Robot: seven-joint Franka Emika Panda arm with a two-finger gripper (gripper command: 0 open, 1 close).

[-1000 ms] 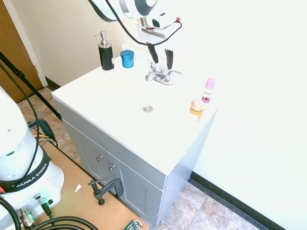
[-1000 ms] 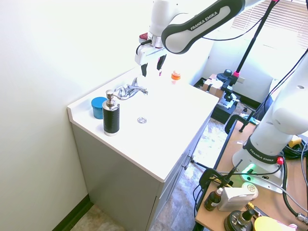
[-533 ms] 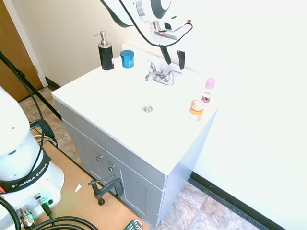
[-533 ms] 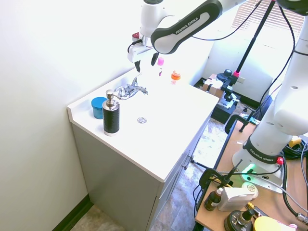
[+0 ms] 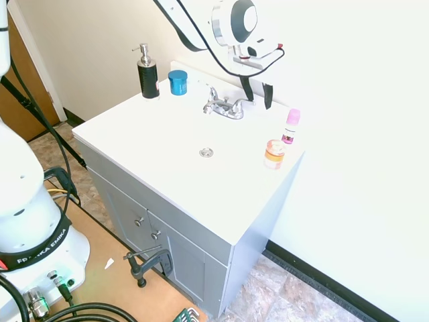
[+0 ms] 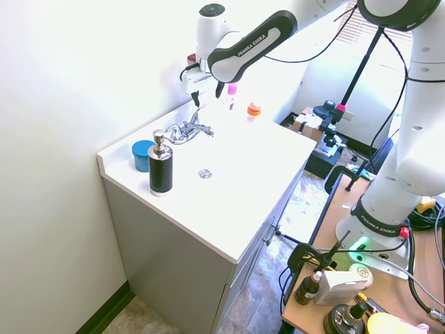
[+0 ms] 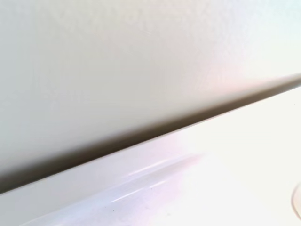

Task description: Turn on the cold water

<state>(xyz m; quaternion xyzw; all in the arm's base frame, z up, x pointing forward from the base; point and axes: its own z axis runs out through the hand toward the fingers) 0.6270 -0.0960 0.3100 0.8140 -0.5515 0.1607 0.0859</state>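
Observation:
The small chrome faucet (image 5: 224,106) (image 6: 186,130) stands at the back of the white sink top (image 5: 154,134). No water runs from it. Its right-hand lever (image 5: 245,102) points toward the wall. My gripper (image 5: 257,94) (image 6: 207,96) hangs open just above and behind that lever, close to the wall, with nothing between its fingers. One finger (image 5: 247,88) is over the lever's end and does not touch it; the other finger (image 5: 268,96) is further right. The wrist view shows only the wall and the backsplash ledge (image 7: 155,155), blurred.
A black soap pump bottle (image 5: 147,72) and a blue jar (image 5: 177,82) stand left of the faucet. A pink-capped bottle (image 5: 291,126) and an orange-lidded jar (image 5: 274,151) stand to the right, near the gripper. The drain (image 5: 206,153) lies in the basin. The wall is right behind.
The open gripper has moved from over the faucet to the right along the wall, past the right-hand lever, toward the pink-capped bottle. The faucet levers look unchanged.

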